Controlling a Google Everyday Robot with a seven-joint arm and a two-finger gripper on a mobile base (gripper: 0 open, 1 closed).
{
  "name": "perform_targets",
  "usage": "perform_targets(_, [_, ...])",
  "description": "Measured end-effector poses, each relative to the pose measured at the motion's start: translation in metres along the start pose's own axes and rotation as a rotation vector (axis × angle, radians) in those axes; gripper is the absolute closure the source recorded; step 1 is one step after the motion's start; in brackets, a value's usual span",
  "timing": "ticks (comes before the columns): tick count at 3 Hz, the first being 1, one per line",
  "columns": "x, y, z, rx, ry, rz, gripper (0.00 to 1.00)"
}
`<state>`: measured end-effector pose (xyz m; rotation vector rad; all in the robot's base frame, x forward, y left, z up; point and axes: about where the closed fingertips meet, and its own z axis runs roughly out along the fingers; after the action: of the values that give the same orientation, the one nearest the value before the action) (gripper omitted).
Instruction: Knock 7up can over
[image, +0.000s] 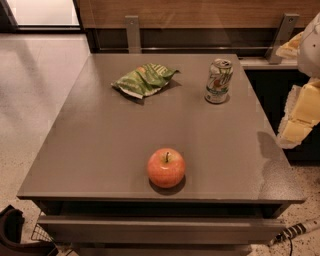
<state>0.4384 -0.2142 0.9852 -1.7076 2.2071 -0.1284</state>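
The 7up can (219, 81) stands upright at the back right of the grey table (100, 150). It is silvery-white with green markings and a silver top. My gripper (299, 117) shows as pale yellow and white parts at the right edge of the view, beside the table's right edge. It is to the right of the can and a bit nearer the front, well apart from it and holding nothing that I can see.
A green chip bag (144, 79) lies at the back middle of the table. A red apple (166, 167) sits near the front edge. A wooden wall panel with metal brackets (132, 32) runs behind the table. A striped cable (295, 231) lies on the floor at the front right.
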Motion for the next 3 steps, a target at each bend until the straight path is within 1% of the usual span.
perform_targets(2, [0.001, -0.006, 0.000, 0.021, -0.021, 0.017, 0.00])
perform_targets(3, [0.005, -0.020, 0.006, 0.059, -0.079, 0.074, 0.00])
